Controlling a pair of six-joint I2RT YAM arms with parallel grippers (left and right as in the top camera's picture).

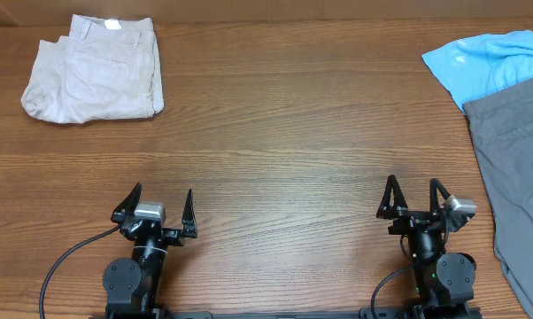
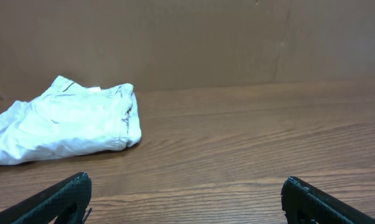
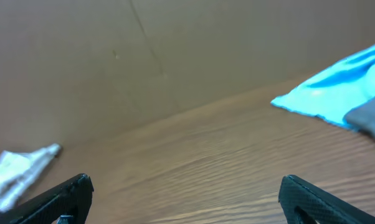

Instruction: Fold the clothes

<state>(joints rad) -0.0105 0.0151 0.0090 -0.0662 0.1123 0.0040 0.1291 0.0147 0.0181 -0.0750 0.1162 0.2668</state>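
The beige shorts (image 1: 94,69) lie folded in a compact stack at the table's far left corner, waistband and small white tag at the top. They also show in the left wrist view (image 2: 66,119) and, blurred, at the left edge of the right wrist view (image 3: 16,171). My left gripper (image 1: 156,206) is open and empty near the front edge, far from the shorts. My right gripper (image 1: 414,197) is open and empty near the front right. In both wrist views the fingers are spread over bare wood, for the left (image 2: 186,186) and for the right (image 3: 186,186).
A light blue shirt (image 1: 492,64) lies at the far right corner, also in the right wrist view (image 3: 337,84). Grey trousers (image 1: 519,168) lie along the right edge, partly over the shirt. A brown wall stands behind the wooden table (image 1: 284,151).
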